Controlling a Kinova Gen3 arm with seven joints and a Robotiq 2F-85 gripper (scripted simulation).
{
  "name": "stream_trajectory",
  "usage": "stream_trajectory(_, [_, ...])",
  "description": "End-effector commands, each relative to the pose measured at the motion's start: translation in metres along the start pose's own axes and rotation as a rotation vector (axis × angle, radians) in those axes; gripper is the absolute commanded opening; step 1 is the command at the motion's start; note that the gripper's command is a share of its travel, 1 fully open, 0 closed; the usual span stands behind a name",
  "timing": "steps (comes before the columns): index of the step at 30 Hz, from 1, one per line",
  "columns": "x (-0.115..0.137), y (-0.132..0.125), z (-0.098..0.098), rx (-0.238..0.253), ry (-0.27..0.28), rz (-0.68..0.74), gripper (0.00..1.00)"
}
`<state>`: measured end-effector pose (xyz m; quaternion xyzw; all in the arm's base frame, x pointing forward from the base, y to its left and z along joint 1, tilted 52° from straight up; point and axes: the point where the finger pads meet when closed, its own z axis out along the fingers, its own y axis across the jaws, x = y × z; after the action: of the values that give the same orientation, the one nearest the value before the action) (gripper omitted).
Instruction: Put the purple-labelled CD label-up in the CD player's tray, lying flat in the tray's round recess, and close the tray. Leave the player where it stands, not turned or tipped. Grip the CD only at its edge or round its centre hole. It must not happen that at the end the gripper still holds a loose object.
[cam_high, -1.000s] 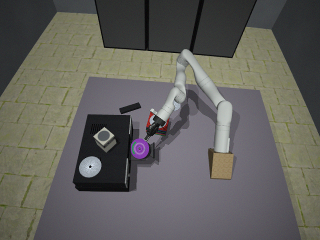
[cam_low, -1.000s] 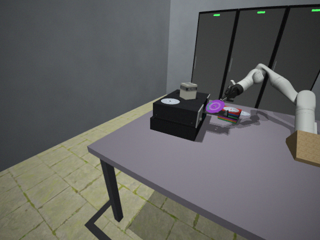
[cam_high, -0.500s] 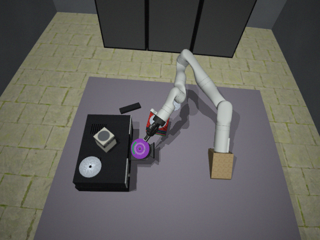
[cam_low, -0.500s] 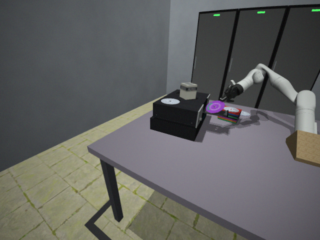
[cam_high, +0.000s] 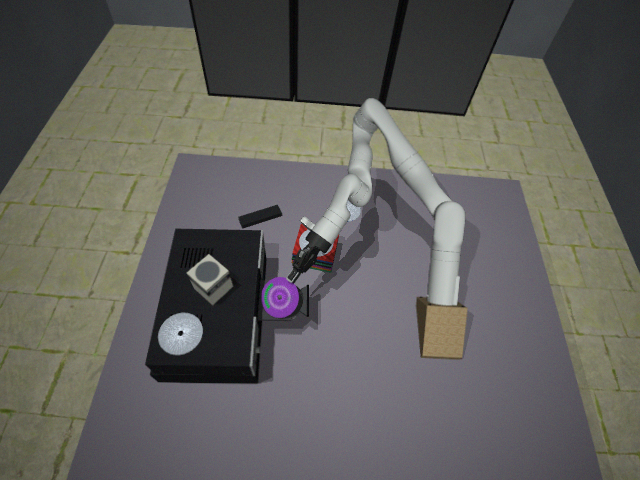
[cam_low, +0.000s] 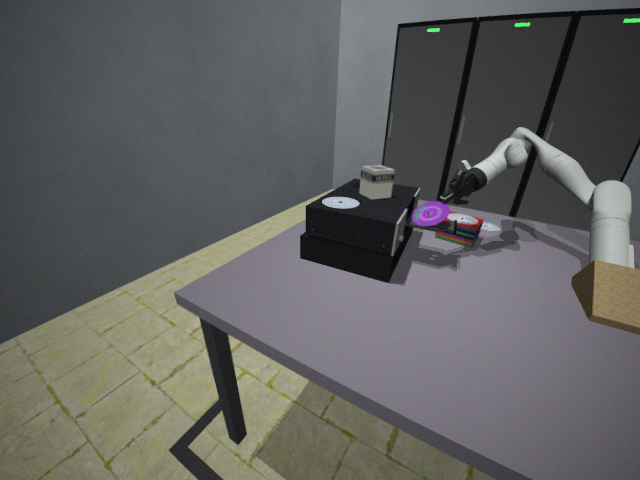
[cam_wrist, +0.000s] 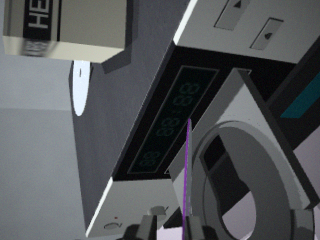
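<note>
The purple-labelled CD (cam_high: 280, 305) (cam_low: 419, 219) (cam_wrist: 186, 175) is tilted above the open tray (cam_wrist: 235, 102), label side up in the top and exterior views. In the wrist view it is edge-on, close to the right-hand finger. My gripper (cam_high: 292, 277) (cam_low: 445, 198) (cam_wrist: 169, 228) is slightly open at the CD's upper edge, with a gap between the disc and the left-hand finger. The CD's lower edge is near the tray; contact cannot be told. The tray sticks out of the black player (cam_high: 222, 330) (cam_low: 351, 222) (cam_wrist: 105, 110), and its round recess (cam_wrist: 280, 175) shows no disc lying flat.
A beige box (cam_high: 207, 273) (cam_low: 376, 183) (cam_wrist: 90, 25) and a silver disc (cam_high: 175, 341) (cam_low: 336, 203) (cam_wrist: 81, 95) are on the player. A stack of coloured cases (cam_high: 323, 262) (cam_low: 467, 235) stands under the arm, another disc (cam_high: 354, 211) behind it. A black remote (cam_high: 260, 215) lies behind the player.
</note>
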<state>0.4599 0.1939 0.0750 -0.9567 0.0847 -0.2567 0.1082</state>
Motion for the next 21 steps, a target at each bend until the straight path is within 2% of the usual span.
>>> stream_trajectory(1, [-0.0007,-0.0007,0.0,0.003,0.001,0.004,0.24])
stream_trajectory(21, [-0.0012,0.0023,-0.0002,0.002,0.0,0.004,0.24])
